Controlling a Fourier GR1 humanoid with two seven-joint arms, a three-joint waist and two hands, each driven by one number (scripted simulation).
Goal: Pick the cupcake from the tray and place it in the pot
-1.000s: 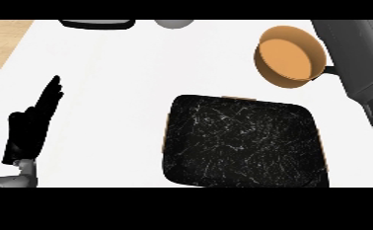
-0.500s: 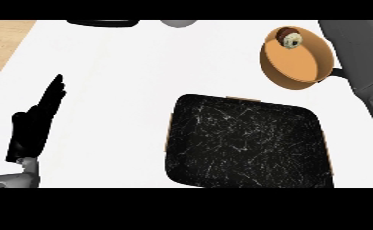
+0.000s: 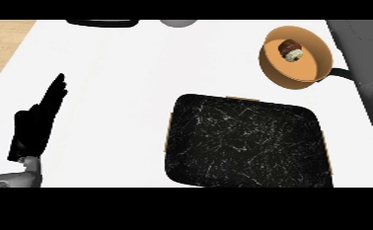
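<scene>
We logged cupcake [image 3: 292,52] inside pot [image 3: 293,78], counter's far right corner; left hand [image 3: 36,125] straight-fingered, empty; placement seemingly complete.

cupcake [image 3: 290,51] inside pot [image 3: 300,79], tray [image 3: 247,140] beside

The pot [image 3: 299,56] was orange-tan inside and out, with a black handle [image 3: 347,74]. The cupcake [image 3: 291,50] in it showed dark brown with a pale, speckled top. The tray [image 3: 247,142] was black, flecked with fine white scratch-like lines, edged in tan. The counter [image 3: 131,71] was plain white. The left hand [image 3: 36,125] was black on a grey forearm.
</scene>
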